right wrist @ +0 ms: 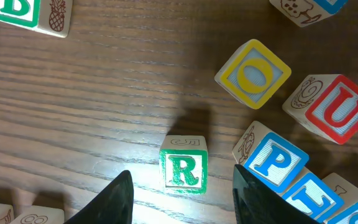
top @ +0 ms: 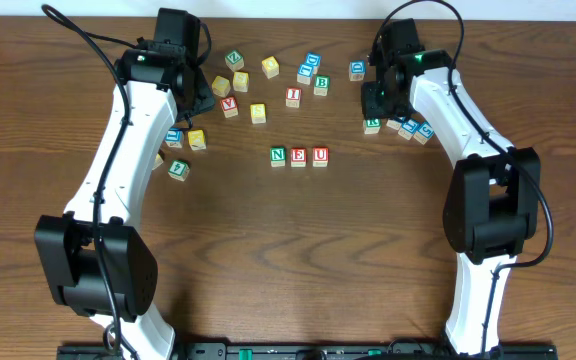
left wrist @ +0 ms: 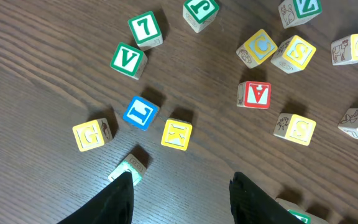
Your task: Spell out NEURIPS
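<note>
Wood table point(top: 288, 250) | N-E-U row: three cubes point(top: 298, 156) | left claw point(left wrist: 182, 185) part open | right claw point(right wrist: 181, 179) part open

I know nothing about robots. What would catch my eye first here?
Mid-table, three blocks stand in a neat row reading N, E, U. Behind them, lettered blocks lie scattered between the white left arm and right arm. The right pincer hangs open over a green R block.

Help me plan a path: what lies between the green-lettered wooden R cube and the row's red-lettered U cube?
Overhead, bare table separates the green-lettered wooden R cube from the red-lettered wooden U cube.
</note>
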Controlling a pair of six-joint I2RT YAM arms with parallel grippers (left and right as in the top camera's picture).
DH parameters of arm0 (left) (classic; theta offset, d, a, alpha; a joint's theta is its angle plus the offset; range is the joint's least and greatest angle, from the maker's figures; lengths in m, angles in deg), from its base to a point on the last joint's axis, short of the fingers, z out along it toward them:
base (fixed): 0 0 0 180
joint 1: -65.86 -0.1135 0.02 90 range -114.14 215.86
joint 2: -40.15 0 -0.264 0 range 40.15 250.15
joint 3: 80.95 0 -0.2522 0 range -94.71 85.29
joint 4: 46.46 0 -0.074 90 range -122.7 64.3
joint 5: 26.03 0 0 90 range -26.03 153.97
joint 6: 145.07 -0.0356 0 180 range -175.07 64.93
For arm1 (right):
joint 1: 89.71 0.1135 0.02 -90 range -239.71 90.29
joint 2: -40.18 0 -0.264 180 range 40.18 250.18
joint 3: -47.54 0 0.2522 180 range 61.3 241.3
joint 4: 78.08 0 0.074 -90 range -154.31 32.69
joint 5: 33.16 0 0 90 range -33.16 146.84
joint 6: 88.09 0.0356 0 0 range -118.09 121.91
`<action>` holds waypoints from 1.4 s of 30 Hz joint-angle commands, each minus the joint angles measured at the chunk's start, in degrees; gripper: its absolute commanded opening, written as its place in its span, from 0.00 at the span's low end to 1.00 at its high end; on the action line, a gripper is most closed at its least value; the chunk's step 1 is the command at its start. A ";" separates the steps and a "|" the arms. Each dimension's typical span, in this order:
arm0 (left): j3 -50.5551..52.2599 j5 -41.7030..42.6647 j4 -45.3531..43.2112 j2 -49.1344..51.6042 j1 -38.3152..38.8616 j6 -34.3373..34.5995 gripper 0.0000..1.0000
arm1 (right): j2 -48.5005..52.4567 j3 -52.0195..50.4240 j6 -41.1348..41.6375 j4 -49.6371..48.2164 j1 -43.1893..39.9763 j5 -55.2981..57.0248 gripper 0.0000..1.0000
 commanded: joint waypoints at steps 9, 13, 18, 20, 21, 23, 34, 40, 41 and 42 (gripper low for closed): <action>-0.50 -0.59 0.20 0.57 -0.20 -0.37 0.49 | 0.31 -0.09 -0.13 0.55 0.24 0.09 0.47; -0.50 -0.59 0.20 0.57 -0.20 -0.37 0.49 | 0.31 -0.09 -0.13 0.90 0.24 0.09 0.47; -0.52 -0.57 -0.55 0.46 -0.20 -3.41 0.49 | 0.31 -0.09 -0.13 1.09 0.24 0.09 0.48; -0.63 -0.57 -0.98 0.00 -0.20 -4.83 0.49 | 0.31 -0.09 -0.13 1.49 0.24 0.09 0.48; -0.68 -0.57 -1.22 -0.37 -0.20 -5.42 0.49 | 0.31 -0.09 -0.13 1.70 0.24 0.09 0.48; -0.90 -0.57 -1.68 -1.42 -0.31 -6.32 0.49 | 0.31 -0.09 -0.13 1.92 0.24 0.09 0.48; -0.94 -0.79 -2.67 -5.57 -0.31 -7.76 0.49 | 0.31 -0.09 0.11 2.14 0.28 0.15 0.48; -0.87 -0.76 -2.64 -5.55 -0.31 -7.74 0.49 | 0.85 -0.11 0.17 2.64 0.31 0.15 0.48; -0.87 -0.76 -2.64 -5.55 -0.31 -7.74 0.49 | 0.98 -0.11 0.57 2.58 0.28 0.20 0.48; -0.87 -0.76 -2.64 -5.55 -0.31 -7.74 0.49 | 1.29 -0.11 0.72 2.49 0.28 0.37 0.48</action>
